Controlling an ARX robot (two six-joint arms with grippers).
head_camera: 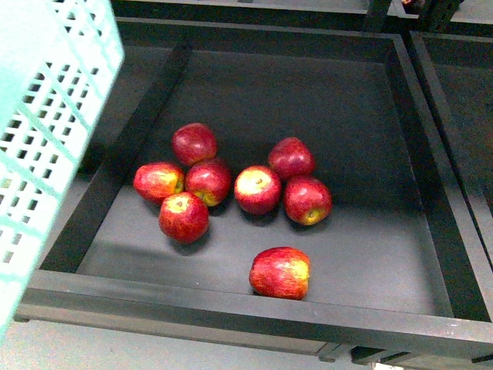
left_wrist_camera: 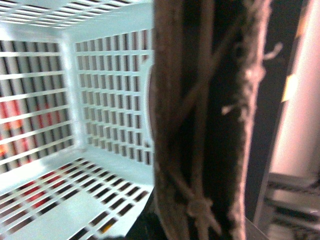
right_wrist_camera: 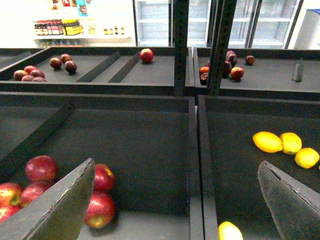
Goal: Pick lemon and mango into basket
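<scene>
Left wrist view is filled by the basket (left_wrist_camera: 100, 100), its pale turquoise slotted walls and base seen from inside, with blurred red showing through the slots. Its brown ribbed handle (left_wrist_camera: 175, 125) stands right against the lens. The left gripper cannot be made out there, so I cannot tell whether it is clenched or released. Front view has the basket (head_camera: 46, 131) looming at the far left, close to the camera and overlapping the left edge of a black compartment (head_camera: 370, 254) of the counter. Seven red apples (head_camera: 208, 181) lie clustered close together left of that compartment's middle. An eighth apple (head_camera: 280, 272) lies apart from them near the front wall. Right wrist view shows the right gripper (right_wrist_camera: 176, 165) released, its two dark fingers (right_wrist_camera: 60, 205) spread wide above the wall (right_wrist_camera: 195, 150) between two compartments. Red apples (right_wrist_camera: 100, 195) lie on one side of the wall. In the neighbouring compartment (right_wrist_camera: 240, 165) lie several fruits. The mango (right_wrist_camera: 267, 141) is elongated and yellow-orange, a short yellow fruit (right_wrist_camera: 290, 142) touches it, and the lemon (right_wrist_camera: 307, 157), bright yellow, lies just beside that. Another yellow fruit (right_wrist_camera: 230, 231) lies nearer the gripper, cut by the picture's edge. Lemon and mango both rest on the counter, outside the basket.
</scene>
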